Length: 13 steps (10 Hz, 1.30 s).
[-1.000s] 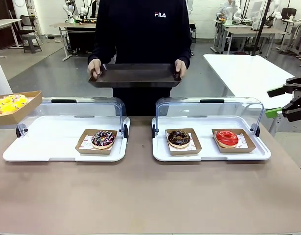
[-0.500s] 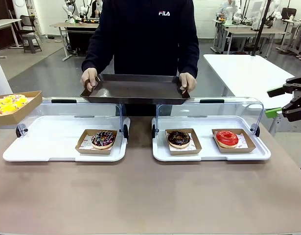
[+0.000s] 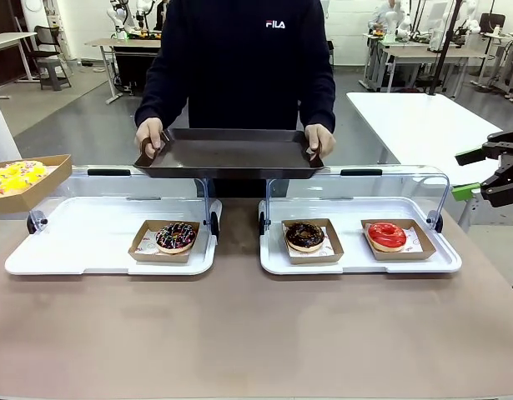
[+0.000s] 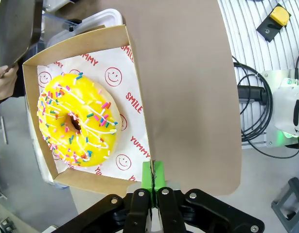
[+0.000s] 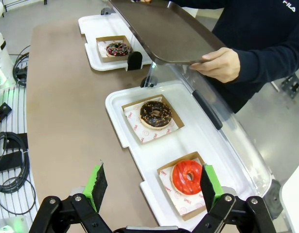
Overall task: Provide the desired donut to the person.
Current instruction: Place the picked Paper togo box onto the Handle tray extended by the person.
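Pinching cardboard box (image 4: pixel 76 41) wall, my left claw (image 4: pixel 152 175) clenched on it. Yellow sprinkled donut (image 4: pixel 79 121) inside, at table (image 3: pixel 239 333) left edge. Person (image 3: pixel 239 58) holds dark tray (image 3: pixel 231 154) over far edge, apparently to receive donut. My right claw (image 5: pixel 153 187) released, empty, off right edge.

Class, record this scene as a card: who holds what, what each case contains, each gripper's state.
Person: holds a dark rectangular tray by its ends
Left gripper: shut on a brown cardboard box holding a yellow sprinkled donut
Right gripper: open, holding nothing
Left white display case: open, one chocolate donut with coloured sprinkles
Right white display case: open, a dark chocolate donut and a red glazed donut
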Each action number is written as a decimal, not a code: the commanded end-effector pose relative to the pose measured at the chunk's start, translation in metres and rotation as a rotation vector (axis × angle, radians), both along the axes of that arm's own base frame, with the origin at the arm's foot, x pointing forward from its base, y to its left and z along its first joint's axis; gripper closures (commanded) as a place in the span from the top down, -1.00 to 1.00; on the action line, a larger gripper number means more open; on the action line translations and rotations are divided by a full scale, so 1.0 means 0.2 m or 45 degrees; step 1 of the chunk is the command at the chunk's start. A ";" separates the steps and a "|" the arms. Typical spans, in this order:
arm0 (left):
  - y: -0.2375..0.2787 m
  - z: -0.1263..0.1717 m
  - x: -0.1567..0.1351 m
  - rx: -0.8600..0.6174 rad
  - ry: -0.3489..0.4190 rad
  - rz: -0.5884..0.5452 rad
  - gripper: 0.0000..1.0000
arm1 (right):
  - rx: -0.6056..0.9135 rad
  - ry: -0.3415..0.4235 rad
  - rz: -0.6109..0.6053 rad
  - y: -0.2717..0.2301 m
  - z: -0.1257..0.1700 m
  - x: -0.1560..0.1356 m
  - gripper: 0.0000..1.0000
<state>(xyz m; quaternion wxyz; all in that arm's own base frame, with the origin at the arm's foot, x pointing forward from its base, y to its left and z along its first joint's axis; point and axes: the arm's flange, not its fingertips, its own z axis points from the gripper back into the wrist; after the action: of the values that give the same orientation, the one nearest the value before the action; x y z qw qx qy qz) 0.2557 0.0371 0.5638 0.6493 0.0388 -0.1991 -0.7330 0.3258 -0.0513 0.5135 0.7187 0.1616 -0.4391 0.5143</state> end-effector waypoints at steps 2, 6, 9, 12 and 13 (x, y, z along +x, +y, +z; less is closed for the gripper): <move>0.01 -0.01 -0.01 0.020 0.006 0.016 -1.00 | 0.026 -0.018 0.021 0.00 -0.01 0.01 1.00; -0.48 0.35 0.28 0.098 0.062 0.261 -0.97 | 0.026 -0.018 0.021 0.00 -0.01 0.01 1.00; -1.00 0.49 0.72 0.043 0.128 0.367 -0.97 | 0.026 -0.018 0.021 0.00 -0.01 0.01 1.00; -1.31 0.36 1.11 0.074 0.136 0.421 -0.97 | 0.026 -0.018 0.021 0.00 -0.01 0.01 1.00; -1.34 0.28 1.20 0.085 0.171 0.375 -0.97 | 0.026 -0.018 0.021 0.00 -0.01 0.01 1.00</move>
<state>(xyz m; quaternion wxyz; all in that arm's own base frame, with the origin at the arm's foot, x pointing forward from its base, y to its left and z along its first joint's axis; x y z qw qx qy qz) 0.4873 -0.2295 0.6150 0.7626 0.0307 -0.1309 -0.6328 0.3257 -0.0507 0.5139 0.7185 0.1610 -0.4385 0.5153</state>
